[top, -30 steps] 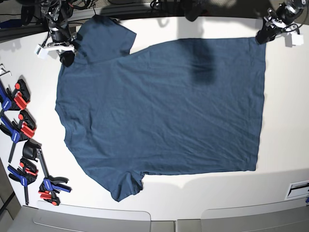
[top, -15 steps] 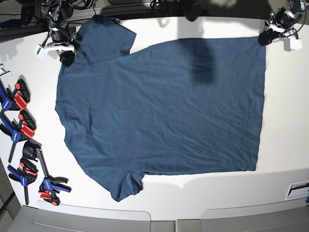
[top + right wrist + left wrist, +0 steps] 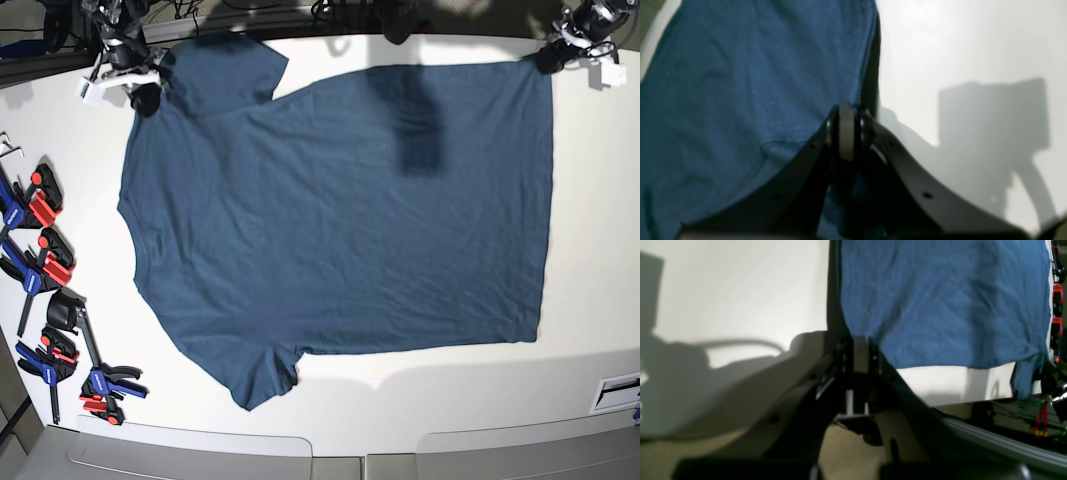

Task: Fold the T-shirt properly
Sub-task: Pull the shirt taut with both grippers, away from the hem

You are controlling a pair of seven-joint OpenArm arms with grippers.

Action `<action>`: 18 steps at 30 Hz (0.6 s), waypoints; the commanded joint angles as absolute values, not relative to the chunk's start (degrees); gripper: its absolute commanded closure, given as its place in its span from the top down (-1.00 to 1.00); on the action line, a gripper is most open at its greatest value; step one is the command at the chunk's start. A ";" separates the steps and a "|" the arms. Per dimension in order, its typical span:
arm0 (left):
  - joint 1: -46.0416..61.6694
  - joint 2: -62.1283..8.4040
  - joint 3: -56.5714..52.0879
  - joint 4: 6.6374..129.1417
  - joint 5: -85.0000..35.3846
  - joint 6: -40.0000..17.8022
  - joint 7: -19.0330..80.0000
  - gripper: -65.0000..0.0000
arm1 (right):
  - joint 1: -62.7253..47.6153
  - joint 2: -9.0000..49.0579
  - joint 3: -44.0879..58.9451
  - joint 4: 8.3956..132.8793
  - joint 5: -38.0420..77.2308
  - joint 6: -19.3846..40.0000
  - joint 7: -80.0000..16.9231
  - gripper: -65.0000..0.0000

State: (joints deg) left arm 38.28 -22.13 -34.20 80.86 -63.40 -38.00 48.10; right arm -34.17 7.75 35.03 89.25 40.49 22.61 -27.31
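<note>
The T-shirt (image 3: 340, 220) lies spread flat on the white table (image 3: 590, 250), collar toward the clamps (image 3: 45, 265) at the base view's left. Risk: a thin pinch at a hem corner may slip as the cloth is lifted, or uneven pulling may skew the fold. The left gripper (image 3: 858, 343), jaws closed, pinches the hem corner; the right gripper (image 3: 846, 128), jaws closed, pinches cloth near the shoulder.
</note>
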 commanded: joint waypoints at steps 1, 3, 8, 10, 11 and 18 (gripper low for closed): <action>39.81 -22.87 -35.73 81.97 -64.75 -38.48 48.14 -1.00 | -35.42 8.27 35.35 91.22 40.86 22.70 -26.87 -1.00; 41.06 -22.87 -37.76 83.18 -65.52 -39.16 48.53 -1.00 | -37.26 8.25 35.55 93.32 40.88 22.70 -27.03 -1.00; 43.38 -22.87 -43.81 85.71 -68.12 -39.29 51.31 -1.00 | -41.45 8.23 37.50 97.71 41.32 22.70 -27.81 -1.00; 43.81 -22.90 -45.93 86.04 -69.82 -39.29 52.42 -1.00 | -42.96 8.23 38.54 99.24 43.24 22.70 -29.47 -1.00; 43.83 -22.90 -46.94 86.04 -70.83 -39.29 53.34 -1.00 | -43.62 8.23 39.13 99.94 44.38 22.70 -30.39 -1.00; 43.79 -22.92 -50.98 86.04 -75.61 -40.00 57.34 -1.00 | -48.34 8.19 43.42 104.75 50.39 22.72 -33.28 -1.00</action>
